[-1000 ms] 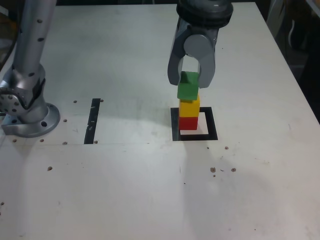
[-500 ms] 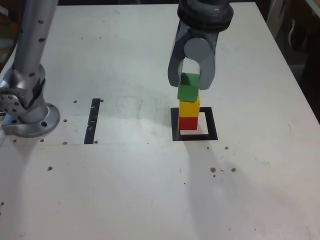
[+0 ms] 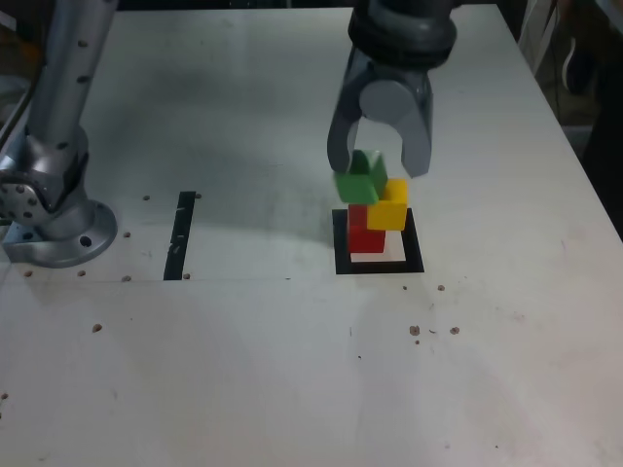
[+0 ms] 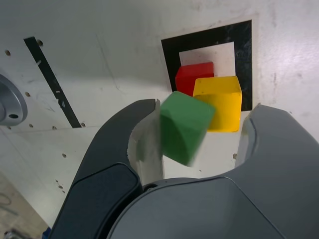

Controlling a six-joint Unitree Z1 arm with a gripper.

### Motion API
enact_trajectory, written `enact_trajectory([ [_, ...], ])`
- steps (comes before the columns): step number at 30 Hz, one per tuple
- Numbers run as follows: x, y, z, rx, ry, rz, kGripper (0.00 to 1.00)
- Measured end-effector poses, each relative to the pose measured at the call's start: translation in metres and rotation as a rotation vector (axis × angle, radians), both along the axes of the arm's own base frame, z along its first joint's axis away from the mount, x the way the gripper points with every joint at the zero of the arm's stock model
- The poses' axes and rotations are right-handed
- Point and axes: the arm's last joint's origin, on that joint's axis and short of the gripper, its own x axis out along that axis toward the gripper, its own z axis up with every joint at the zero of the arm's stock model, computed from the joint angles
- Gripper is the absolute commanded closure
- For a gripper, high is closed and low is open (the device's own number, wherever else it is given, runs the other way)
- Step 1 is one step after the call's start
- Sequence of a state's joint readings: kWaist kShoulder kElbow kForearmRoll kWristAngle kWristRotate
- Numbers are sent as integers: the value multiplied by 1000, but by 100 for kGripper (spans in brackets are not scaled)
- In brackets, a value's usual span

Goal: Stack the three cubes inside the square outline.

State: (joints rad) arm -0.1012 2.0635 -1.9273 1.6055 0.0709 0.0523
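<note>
Spread wide, the fingers (image 3: 341,146) of the gripper (image 3: 378,161) hang over the square outline (image 3: 417,255) and pinch nothing. In the wrist view the green cube (image 4: 184,127) sits tilted and blurred in the gap, close against one pad (image 4: 147,144) and clear of the other. From the exterior view, that cube (image 3: 358,181) leans toward the exterior view's left, above the red cube (image 3: 365,233), which rests inside the outline. Beside it, the yellow cube (image 3: 390,205) sits skewed toward the exterior view's right, overhanging the red one's top edge. A short black strip (image 3: 180,234) lies well apart on the white table (image 3: 243,350), near the arm's base (image 3: 54,229).
</note>
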Motion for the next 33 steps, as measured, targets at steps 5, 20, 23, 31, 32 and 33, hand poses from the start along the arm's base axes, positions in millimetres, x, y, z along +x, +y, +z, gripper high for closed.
enact_trajectory([
  [5, -36, 4, 27, 22, -41, 9, 0],
  [20, -124, 4, 36, 44, 7, 27, 0],
  [23, -128, 5, 25, 55, 46, 30, 0],
  [31, -117, -6, 13, 63, -14, -24, 0],
  [32, -109, -10, 13, 62, -30, -44, 0],
  [33, -99, -14, 12, 62, -45, -60, 0],
])
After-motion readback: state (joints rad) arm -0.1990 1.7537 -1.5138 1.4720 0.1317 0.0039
